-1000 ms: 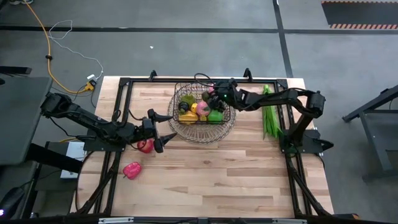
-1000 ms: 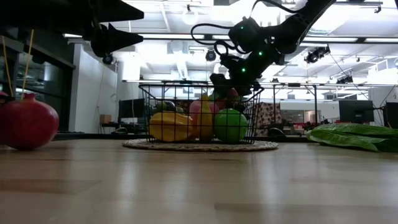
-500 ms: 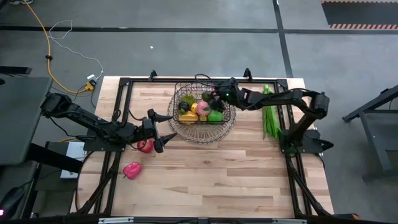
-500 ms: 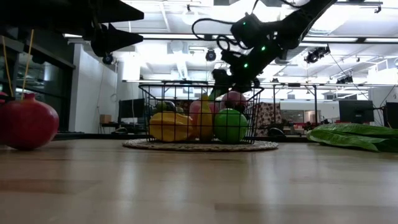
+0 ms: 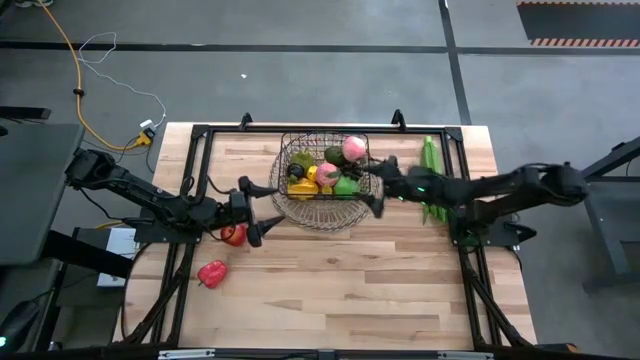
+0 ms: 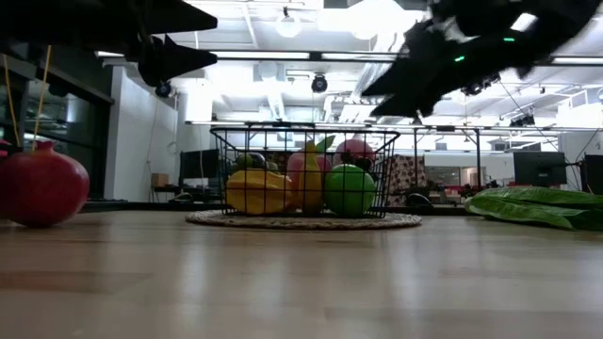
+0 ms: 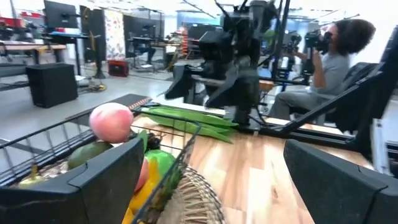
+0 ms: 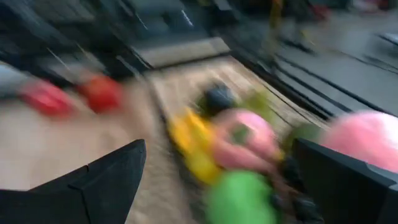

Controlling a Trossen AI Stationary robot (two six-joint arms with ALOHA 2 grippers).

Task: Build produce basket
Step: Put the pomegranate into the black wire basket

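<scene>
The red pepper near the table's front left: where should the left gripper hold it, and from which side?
The red pepper lies alone on bare wood, nothing touching it. The open left gripper would probably best come straight down from above and close across its body's narrower width; its stem cannot be made out.

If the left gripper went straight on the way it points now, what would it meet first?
Probably the right gripper: in the high view the open left gripper points towards it across the basket, and its wrist view shows the right gripper ahead. It would pass above the basket.
</scene>
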